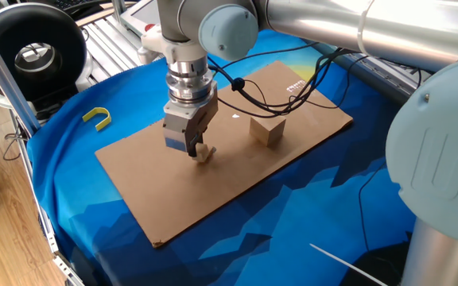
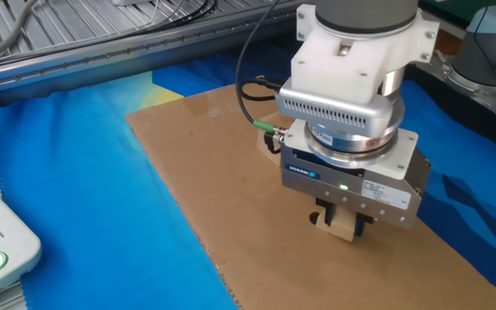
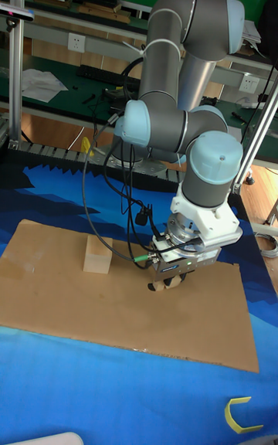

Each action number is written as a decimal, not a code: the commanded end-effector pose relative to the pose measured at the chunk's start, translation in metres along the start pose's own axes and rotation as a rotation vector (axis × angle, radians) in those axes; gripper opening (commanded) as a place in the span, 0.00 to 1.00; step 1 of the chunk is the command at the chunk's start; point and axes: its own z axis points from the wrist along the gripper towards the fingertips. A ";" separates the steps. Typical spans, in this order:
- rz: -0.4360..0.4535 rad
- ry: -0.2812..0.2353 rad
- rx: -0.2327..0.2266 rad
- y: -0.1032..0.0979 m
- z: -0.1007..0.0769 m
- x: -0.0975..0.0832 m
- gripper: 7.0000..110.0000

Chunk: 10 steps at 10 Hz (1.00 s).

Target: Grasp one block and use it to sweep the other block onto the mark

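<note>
The gripper (image 2: 343,226) stands low over the brown cardboard sheet (image 1: 149,179), its fingers closed on the pale mid-sized block (image 2: 344,227), which rests on the sheet. The tiniest block (image 2: 319,221) lies just beside it at about 9 o'clock, in the other fixed view. The big tan cube (image 1: 267,130) stands apart at 2 o'clock. I cannot see the mark.

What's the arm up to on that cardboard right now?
The gripper is down at the cardboard sheet, its fingers closed on the small pale cube, which sits at board level. The big tan cube stands apart, untouched. A tiny cube shows just beside the held one. The dark mark can't be seen in any view; the gripper may hide it.
</note>
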 end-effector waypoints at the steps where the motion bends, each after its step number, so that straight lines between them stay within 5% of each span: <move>1: 0.005 -0.005 0.001 -0.003 -0.003 -0.002 0.00; 10: 0.012 0.000 0.017 -0.008 -0.003 0.000 0.00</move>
